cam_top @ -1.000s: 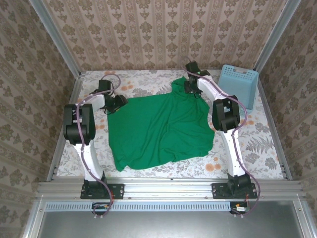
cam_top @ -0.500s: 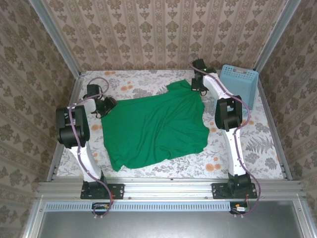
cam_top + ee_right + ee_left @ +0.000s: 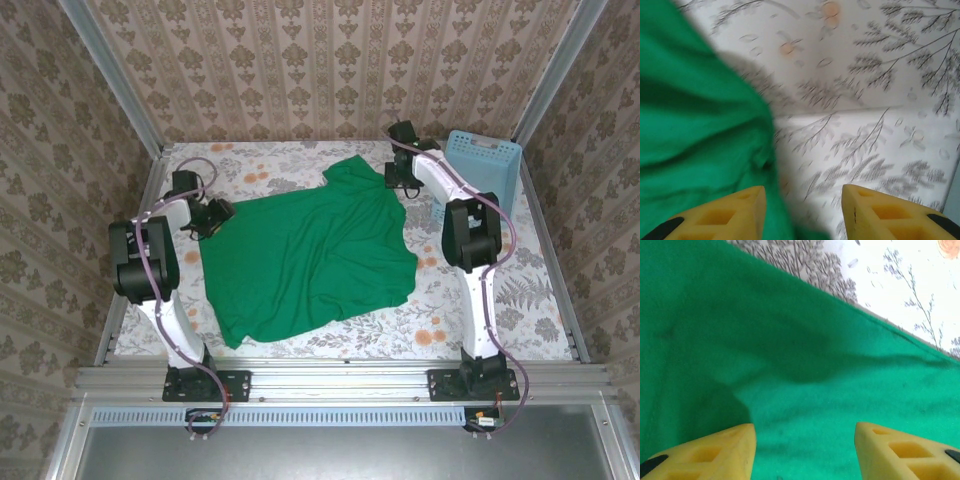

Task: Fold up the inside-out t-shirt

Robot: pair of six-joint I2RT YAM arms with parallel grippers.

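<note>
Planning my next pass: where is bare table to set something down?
Bare: near-right corner, from the t-shirt past the right arm to the table edge; far-left strip along the back wall. Crowded: far right, right tool between t-shirt and basket.

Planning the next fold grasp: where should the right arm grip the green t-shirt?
Far-right corner of the t-shirt, just by the right gripper. Come from the basket side, jaws straddling the edge: it is bunched up there, with bare table beyond.

Bright, even light, soft shadows on the t-shirt (image 3: 790,365), motion blur in the right wrist view.
</note>
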